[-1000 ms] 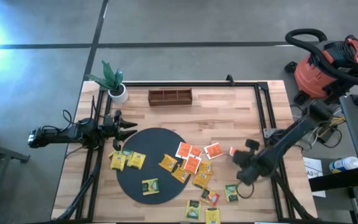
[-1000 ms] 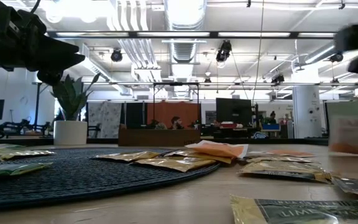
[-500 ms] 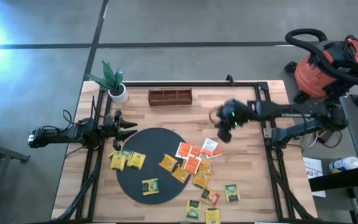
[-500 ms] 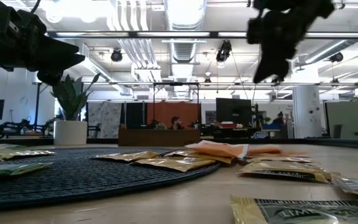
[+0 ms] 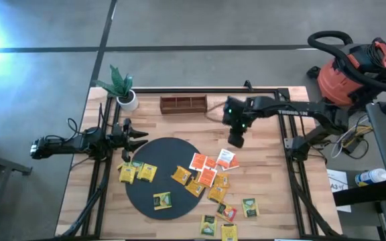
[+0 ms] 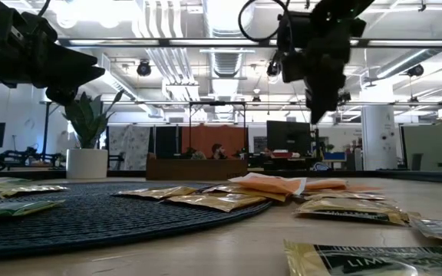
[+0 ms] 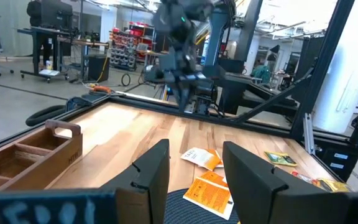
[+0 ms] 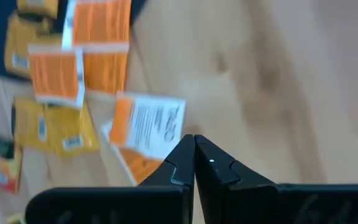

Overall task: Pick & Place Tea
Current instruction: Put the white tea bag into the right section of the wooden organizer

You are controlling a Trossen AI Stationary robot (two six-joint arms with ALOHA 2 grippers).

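Observation:
The tea lies as several small yellow, orange and green packets, some on the black round mat and some flat on the wood to its right. My right gripper hangs shut above the bare wood, pointing steeply down, between the brown wooden tray and the nearest orange packet. Nothing shows between its fingers. My left gripper waits open and level at the mat's left edge.
A potted plant stands at the far left corner. A red shop vacuum sits off the table to the right. Black frame rails run along the table's sides. Bare wood lies between the tray and the packets.
My right gripper has swung from the table's near right part toward the far edge and the left, rising and turning as it went, and stays shut. The orange packet that hung by its fingers a second ago no longer shows there.

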